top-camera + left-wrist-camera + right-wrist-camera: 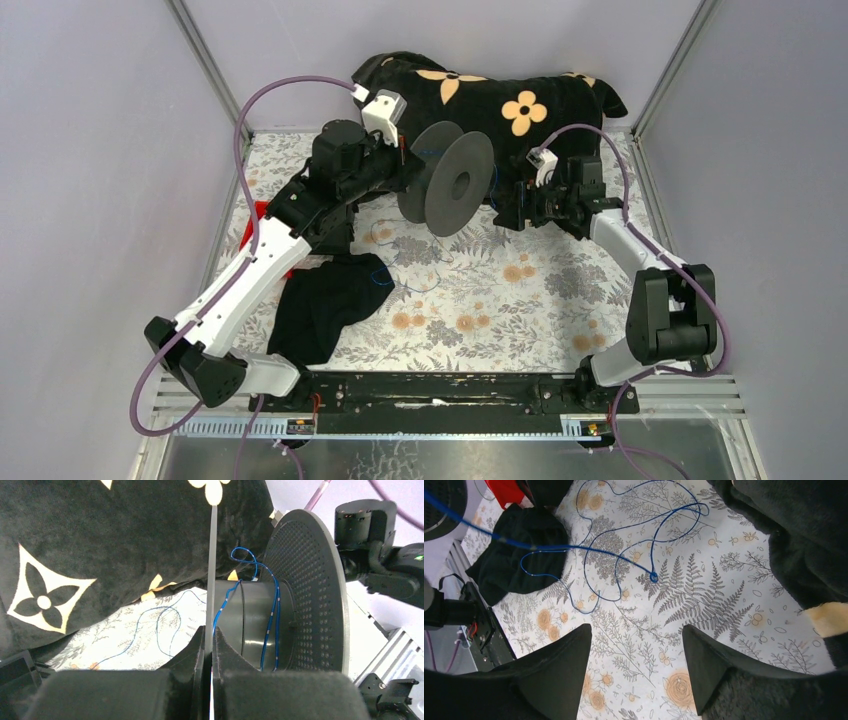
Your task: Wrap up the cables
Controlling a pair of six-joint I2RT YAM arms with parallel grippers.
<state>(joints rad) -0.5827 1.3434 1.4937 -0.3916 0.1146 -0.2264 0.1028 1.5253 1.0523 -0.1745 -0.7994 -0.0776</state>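
Note:
The black spool [455, 180] stands on edge at the back of the table, held up off the cloth. My left gripper [209, 630] is shut on the thin edge of the spool's near flange [213, 570]. A few turns of the blue cables [274, 615] lie round the hub [250, 622], with a small loop sticking up above it. The rest of the cables [624, 555] trail in loose loops over the table, and one strand rises toward the spool. To the spool's right, my right gripper [636, 630] hangs open above the tablecloth with nothing between its fingers [559, 670].
A black plush cloth with tan flowers [500, 90] is heaped along the back, close behind the spool and beside the right gripper. A black cloth [325, 300] lies at the left front, next to a red thing [255, 215]. The floral tablecloth [500, 290] covers the table.

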